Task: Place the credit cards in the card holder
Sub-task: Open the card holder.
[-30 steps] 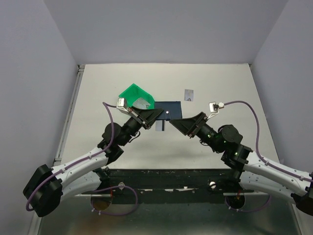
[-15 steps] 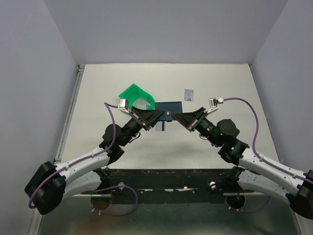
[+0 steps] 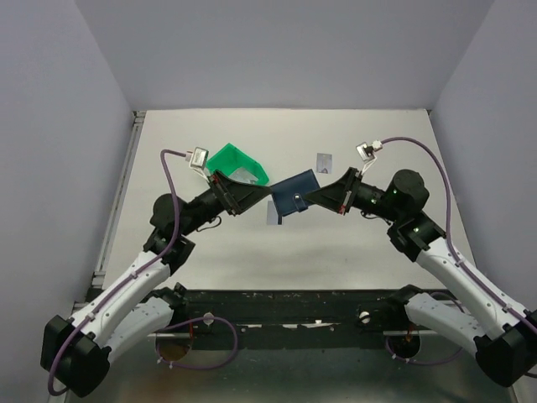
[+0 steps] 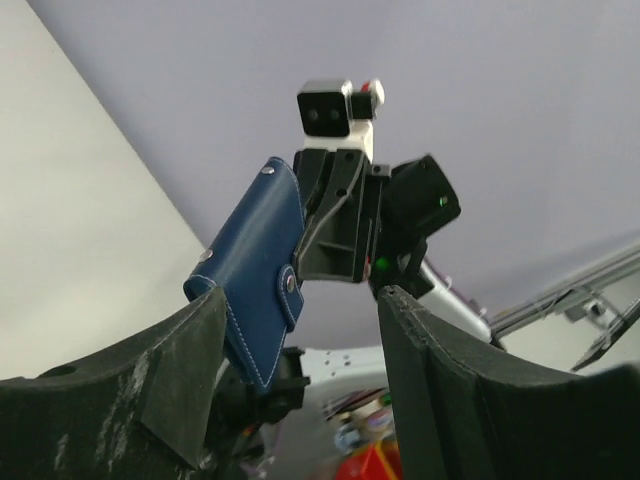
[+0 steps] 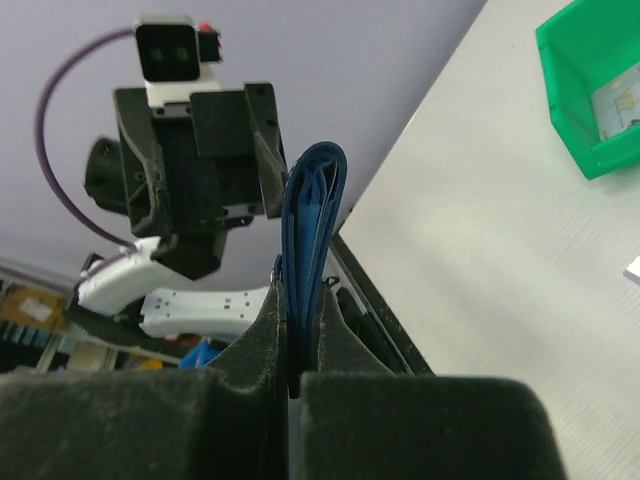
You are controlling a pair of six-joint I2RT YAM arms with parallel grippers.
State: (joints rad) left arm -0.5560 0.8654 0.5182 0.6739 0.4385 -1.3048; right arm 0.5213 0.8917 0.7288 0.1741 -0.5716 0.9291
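card holder [image 3: 293,190] off table, long axis slanting up-right in top view, fold apparently farthest from the pinch | right gripper [image 3: 310,198] pinching it | left gripper [image 3: 266,194] fingers wide, empty

My left fingers [image 4: 175,390] stand spread wide; my right fingers [image 5: 140,420] are pinched tight. Both sets point inward, facing each other.

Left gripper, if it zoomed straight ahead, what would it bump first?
Probably the card holder, pinched by the right gripper just ahead of the left gripper; depth is unclear.
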